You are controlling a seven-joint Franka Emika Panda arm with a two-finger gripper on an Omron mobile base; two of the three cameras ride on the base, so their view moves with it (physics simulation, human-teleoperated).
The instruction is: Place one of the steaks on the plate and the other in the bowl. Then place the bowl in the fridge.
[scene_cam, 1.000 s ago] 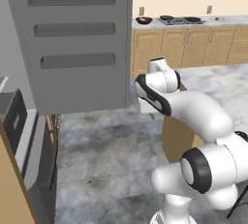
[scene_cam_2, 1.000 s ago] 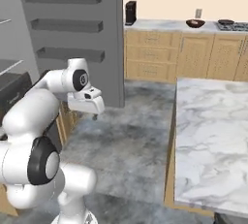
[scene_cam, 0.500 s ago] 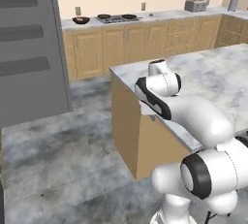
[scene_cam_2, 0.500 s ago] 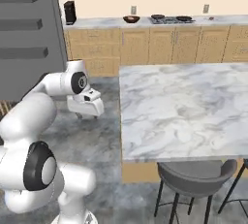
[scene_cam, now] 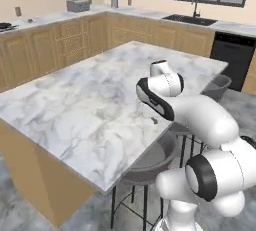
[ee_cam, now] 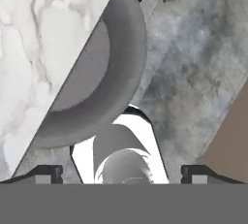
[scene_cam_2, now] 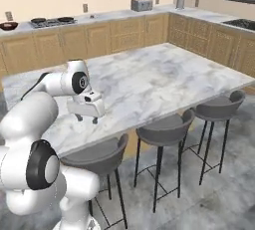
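Marble island (scene_cam: 80, 105), 3 grey stools (scene_cam_2: 164, 130), wooden cabinets (scene_cam_2: 124, 32)

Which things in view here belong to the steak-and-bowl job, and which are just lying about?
Job:
- gripper, open, above the marble island's near edge
- dark bowl on the back counter beside the stove, probably the task's bowl

Lying about:
- marble island
- grey stools
- toaster
- pans on the stove
- sink

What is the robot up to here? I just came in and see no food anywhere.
The white arm's tool hangs open and empty over the near edge of the grey-veined marble island counter, above a round grey bar stool. No steak, plate or bowl is being handled at this moment.
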